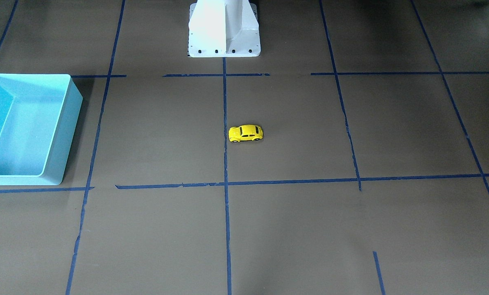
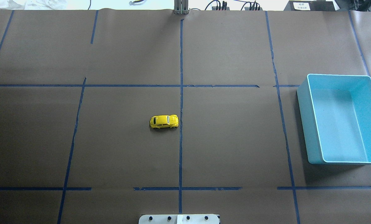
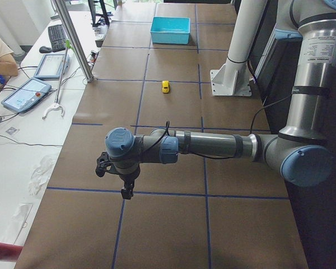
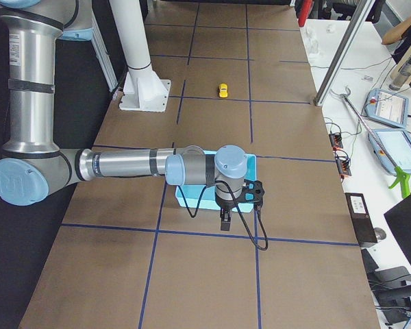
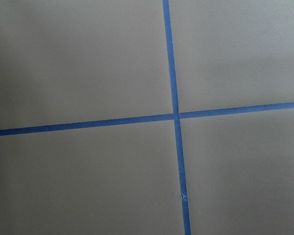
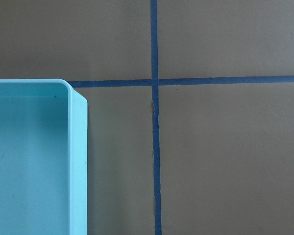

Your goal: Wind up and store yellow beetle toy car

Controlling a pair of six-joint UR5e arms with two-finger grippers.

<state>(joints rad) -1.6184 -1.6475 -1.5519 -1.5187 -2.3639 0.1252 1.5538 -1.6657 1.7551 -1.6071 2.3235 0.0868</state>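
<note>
The yellow beetle toy car [image 2: 164,121] stands on its wheels on the table [image 2: 235,140] near the middle of the overhead view, its nose just beside the central vertical tape line and its length running across the frame. The turquoise bin [image 2: 308,124] sits at the right edge of that view, well apart from the car and with nothing visible in it.

Neither arm is near the toy. The left gripper [image 3: 125,189] hangs over bare table in the lower left-centre of the left side view. The right gripper [image 4: 225,221] hangs by the bin's near edge in the lower centre of the right side view. From these views one cannot tell whether either set of fingers is spread or closed, and the wrist cameras show no fingertips.

The car looks tiny, light and rigid, with a glossy, domed shell — fingers would likely slip off the roof. The flat door sides between the wheels seem the surest hold. Its wheels probably roll freely, so a nudge could send it off. Winding likely means pressing down while drawing it backward.
</note>
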